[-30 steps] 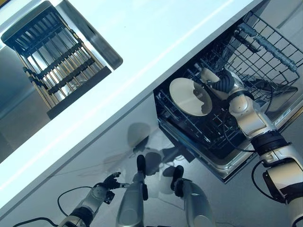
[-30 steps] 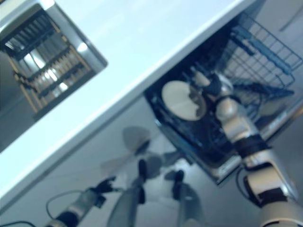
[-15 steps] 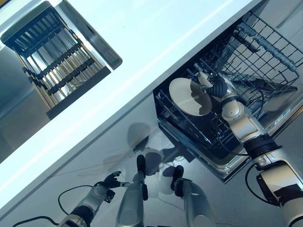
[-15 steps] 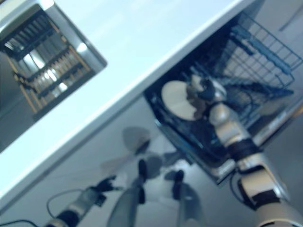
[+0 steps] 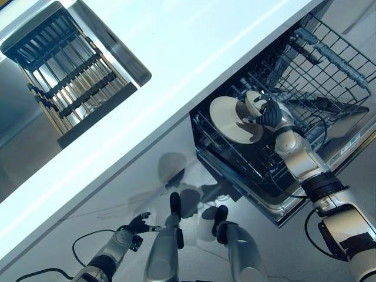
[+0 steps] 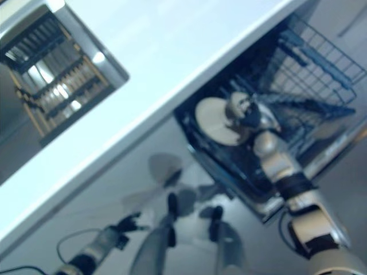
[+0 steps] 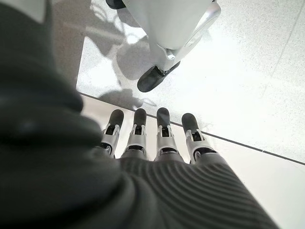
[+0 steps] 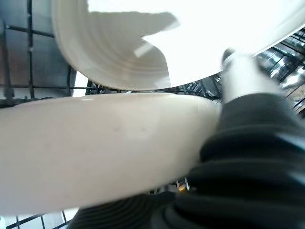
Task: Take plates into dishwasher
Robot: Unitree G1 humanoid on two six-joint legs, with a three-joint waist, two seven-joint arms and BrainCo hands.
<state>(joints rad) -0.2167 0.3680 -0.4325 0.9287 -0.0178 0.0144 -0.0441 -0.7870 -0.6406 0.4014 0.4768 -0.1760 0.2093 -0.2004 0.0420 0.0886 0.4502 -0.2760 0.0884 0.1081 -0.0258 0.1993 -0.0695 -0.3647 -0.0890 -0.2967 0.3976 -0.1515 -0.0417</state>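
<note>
A cream plate point(image 5: 233, 120) stands on edge in the dishwasher's lower rack point(image 5: 235, 160), under the white counter. My right hand point(image 5: 271, 114) is opening at its rim, the thumb point(image 8: 242, 72) lying over the edge in the right wrist view, where the plate point(image 8: 95, 143) fills the frame. A second, larger white plate point(image 5: 253, 102) stands just behind it, also seen as the white plate point(image 8: 143, 52) past the thumb. My left hand point(image 5: 138, 224) hangs low by the floor, far from the dishwasher, its fingers point(image 7: 162, 133) straight and holding nothing.
The dishwasher's upper wire basket point(image 5: 332, 64) is pulled out to the right of my arm. The open door point(image 5: 292, 207) lies below the rack. A sink with a slatted drying rack point(image 5: 67, 73) is set in the white counter point(image 5: 182, 47) at the upper left.
My right hand has begun to open at the plate's rim. The left hand has not moved.
</note>
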